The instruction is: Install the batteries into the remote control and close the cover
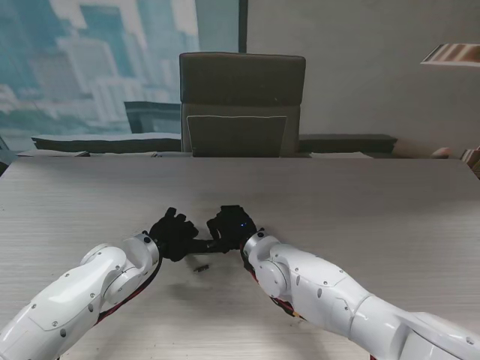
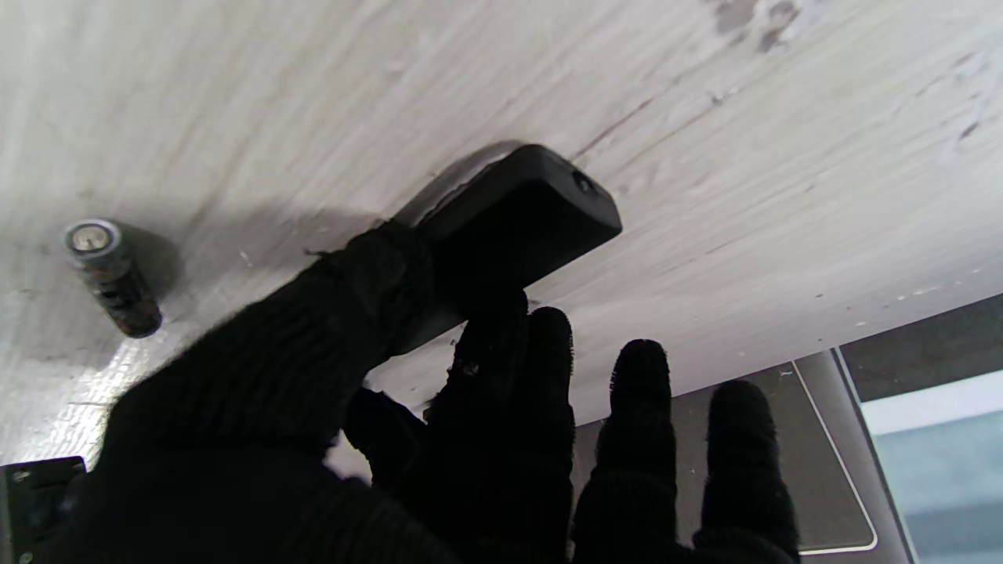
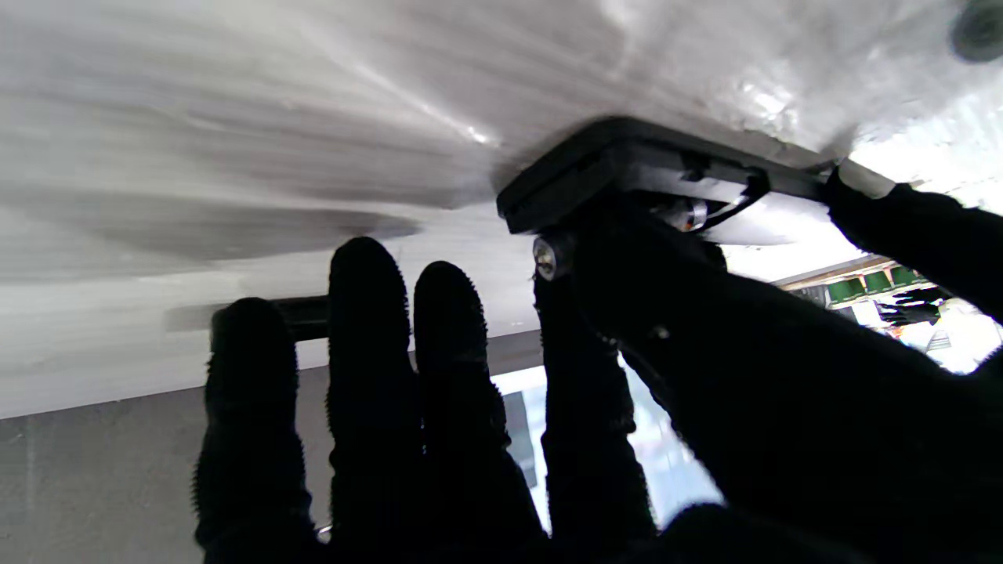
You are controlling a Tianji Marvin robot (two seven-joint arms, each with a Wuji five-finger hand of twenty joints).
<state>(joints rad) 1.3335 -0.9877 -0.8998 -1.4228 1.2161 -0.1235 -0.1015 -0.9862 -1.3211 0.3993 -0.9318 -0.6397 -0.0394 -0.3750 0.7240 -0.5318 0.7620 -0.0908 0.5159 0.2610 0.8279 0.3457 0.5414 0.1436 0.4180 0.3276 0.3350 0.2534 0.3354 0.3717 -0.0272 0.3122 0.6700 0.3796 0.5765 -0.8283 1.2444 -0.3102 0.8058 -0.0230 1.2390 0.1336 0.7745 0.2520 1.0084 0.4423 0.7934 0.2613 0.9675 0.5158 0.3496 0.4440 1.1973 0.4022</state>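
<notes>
Right, remote control (image 1: pixel 208 244) sits at lower centre of the stand view, a dark bar spanning between the two gloved hands on the wood-grain table (image 1: pixel 360 202). Left hand (image 1: pixel 171 232) is clamped on its left end: in the left wrist view the thumb (image 2: pixel 345 305) presses one side of the black body (image 2: pixel 521 211) and a finger meets the other. Right hand (image 1: pixel 230 223) is on the right end; the right wrist view shows the open battery bay (image 3: pixel 689 184), and thumb and forefinger pinch a battery (image 3: pixel 548 257) right at the bay's edge, its metal end cap showing. A second battery (image 1: pixel 200 267) lies loose on the table, just nearer the bottom edge than the remote; the left wrist view shows it apart from the hand (image 2: pixel 114 278).

Hard to make out: whether the pinched battery is seated, the contacts inside the bay, and the cover. The stand view shows the remote only as a thin dark sliver.
</notes>
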